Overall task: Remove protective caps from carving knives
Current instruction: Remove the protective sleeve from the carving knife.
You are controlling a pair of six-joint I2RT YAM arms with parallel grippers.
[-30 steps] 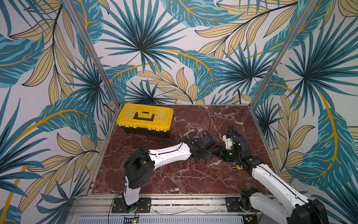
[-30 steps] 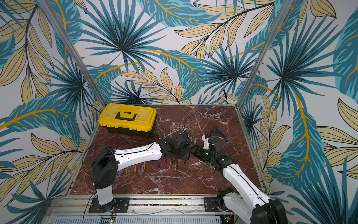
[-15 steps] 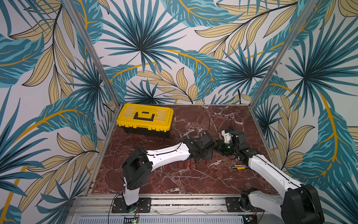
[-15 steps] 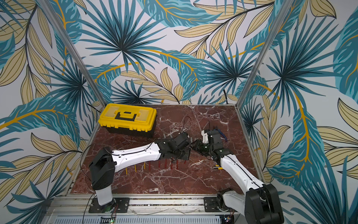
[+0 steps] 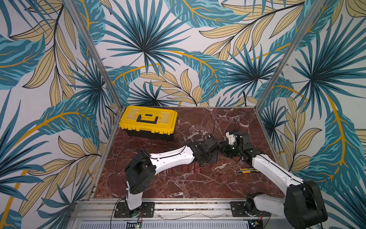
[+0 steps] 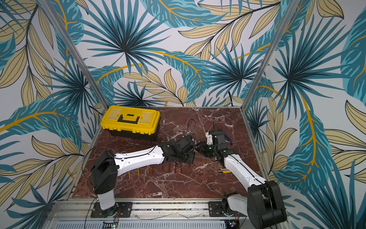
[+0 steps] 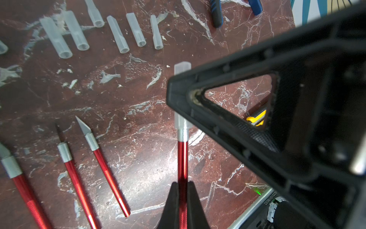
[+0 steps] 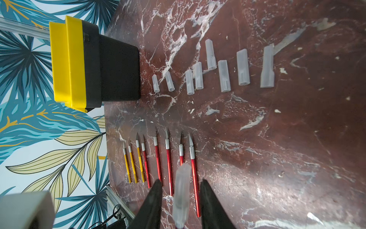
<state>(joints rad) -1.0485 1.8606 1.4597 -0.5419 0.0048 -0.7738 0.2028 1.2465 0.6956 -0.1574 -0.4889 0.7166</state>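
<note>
The left gripper (image 7: pixel 182 185) is clenched on a red-handled carving knife (image 7: pixel 182 158), while the right gripper (image 8: pixel 180 184) straddles its translucent cap (image 8: pixel 183 172), jaws apparently not quite pinching.

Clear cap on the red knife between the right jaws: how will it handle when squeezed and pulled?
Likely light and a bit squashy: the cap is thin, see-through plastic, so a hard pinch may clamp it onto the knife. Probably slippery too; its surface looks smooth. Once dropped it shouldn't roll far, since the loose caps have flattened ends.
</note>
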